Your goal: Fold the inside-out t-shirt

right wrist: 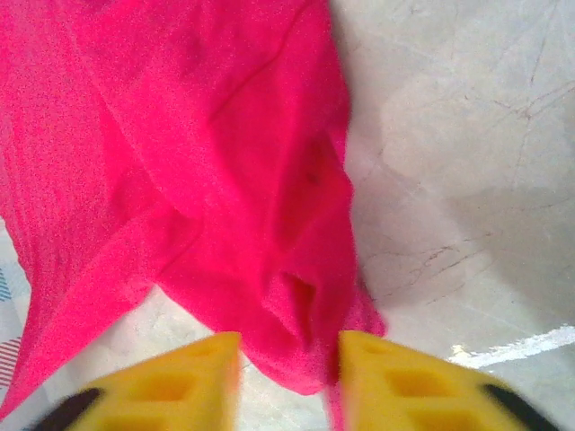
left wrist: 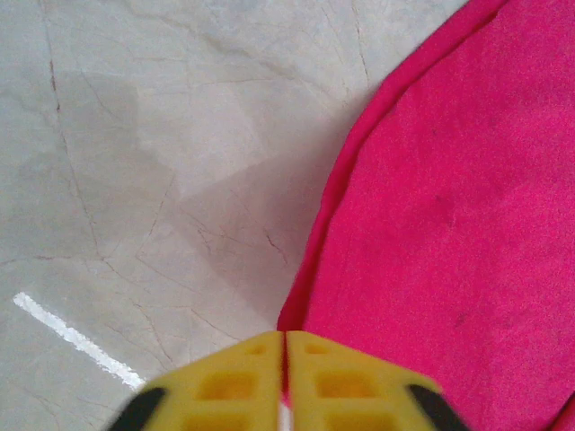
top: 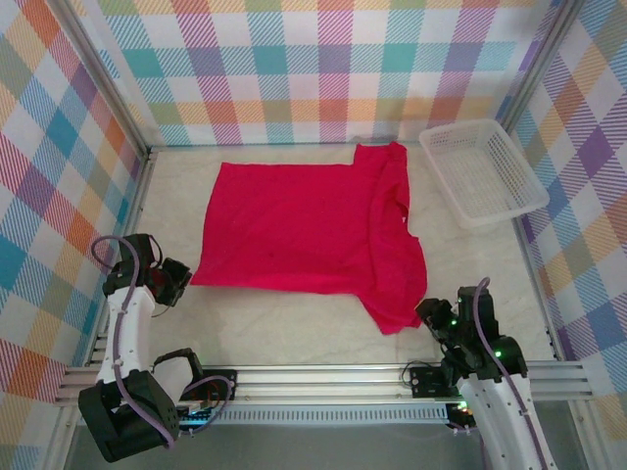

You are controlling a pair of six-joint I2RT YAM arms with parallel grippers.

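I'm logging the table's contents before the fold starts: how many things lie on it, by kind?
Red t-shirt: 1
White mesh basket: 1
Total: 2

- left arm [top: 125, 333] rises from its base at the near left and bends over at the top, with the wrist tipped down
- left gripper [top: 181, 281] points right, toward the middle. Its yellow fingers [left wrist: 234, 382] are basically together, just a hairline slit between them
- right arm [top: 500, 392] sits hunched low at the near right, with little green lights glowing on it
- right gripper [top: 431, 315] aims up and to the left, and its yellow fingers [right wrist: 395, 382] are clearly spread apart
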